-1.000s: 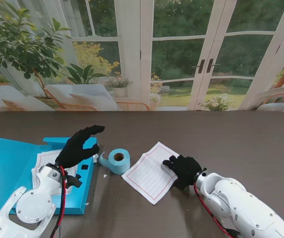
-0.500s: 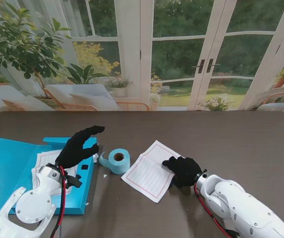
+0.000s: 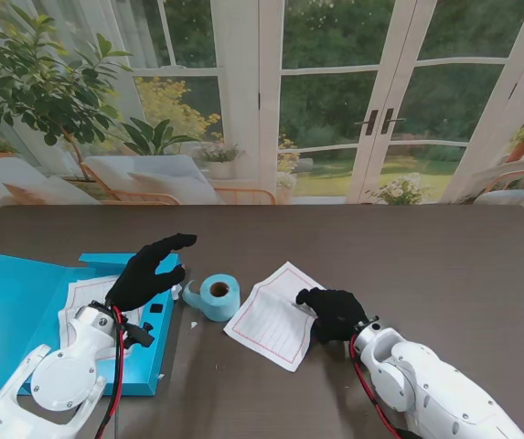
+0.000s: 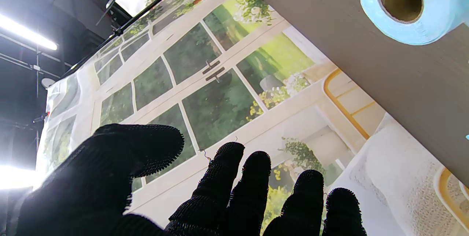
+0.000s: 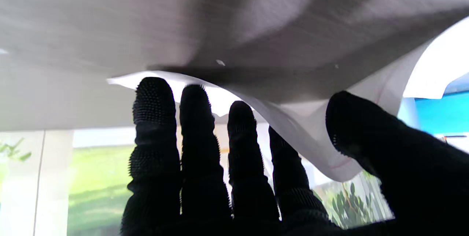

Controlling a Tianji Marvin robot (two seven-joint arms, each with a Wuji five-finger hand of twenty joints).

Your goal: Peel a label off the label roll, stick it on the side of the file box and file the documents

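Note:
The blue label roll (image 3: pixel 218 295) stands on its end on the dark table, with a loose tail towards the file box; it also shows in the left wrist view (image 4: pixel 406 5). The blue file box (image 3: pixel 15 311) lies open at the left with a lined sheet (image 3: pixel 83 300) inside. My left hand (image 3: pixel 149 268) hovers open over the box's right edge, fingers spread (image 4: pixel 220 199), holding nothing. A lined document (image 3: pixel 271 315) lies right of the roll. My right hand (image 3: pixel 332 313) has the document's right edge between thumb and fingers; that edge curls up (image 5: pixel 311 137) off the table.
The table's far edge meets a backdrop of garden doors and plants. A small white scrap (image 3: pixel 195 324) lies near the roll, on the side nearer to me. The dark table top (image 3: pixel 426 256) stretches away to the right and far side.
My right hand has shifted left, and the document's right edge has lifted and bunched leftward with it. The left hand and the roll have stayed almost still.

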